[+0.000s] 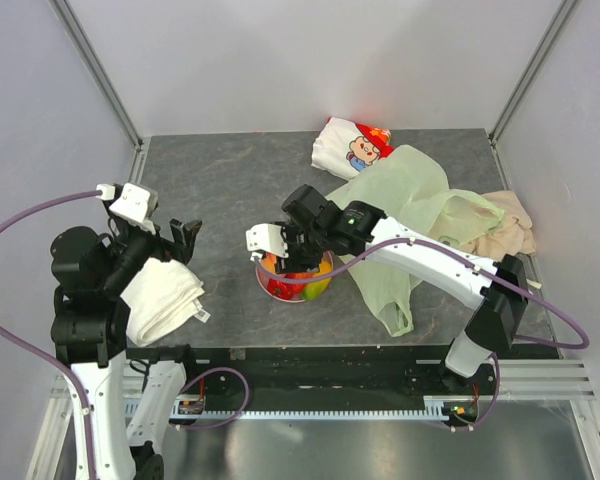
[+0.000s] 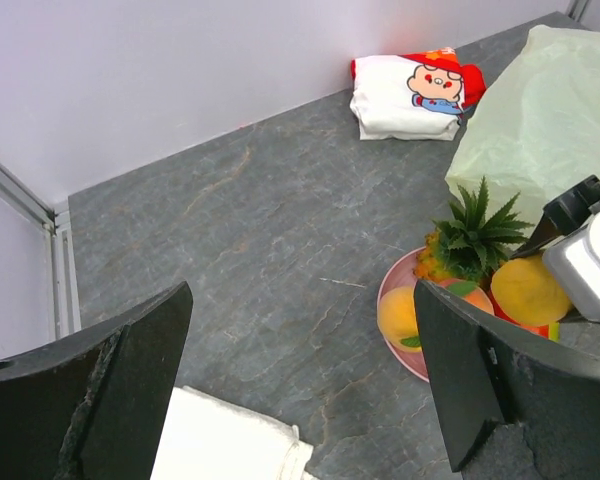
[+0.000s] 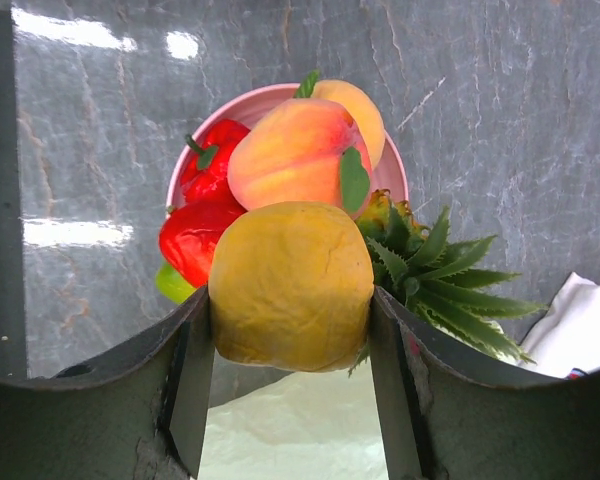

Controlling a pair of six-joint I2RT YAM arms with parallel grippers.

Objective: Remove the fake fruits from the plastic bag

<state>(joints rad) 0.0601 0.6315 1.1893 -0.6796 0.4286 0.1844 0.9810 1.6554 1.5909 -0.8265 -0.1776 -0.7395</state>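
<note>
Gripping a mango (image 3: 290,285) above the crowded pink plate (image 3: 265,97), the right end effector (image 3: 288,330) hovers; left end effector (image 2: 302,300) gapes empty.

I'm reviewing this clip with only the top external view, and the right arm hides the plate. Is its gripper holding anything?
Observer: Yes. The right wrist view shows the right gripper shut on a yellow fruit.
Operator: What lies on the plate?
Observer: The pink plate holds a peach, a red pepper and a pineapple.
Operator: And the left gripper?
Observer: Its wrist view shows the left gripper open, with nothing between its fingers.
</note>
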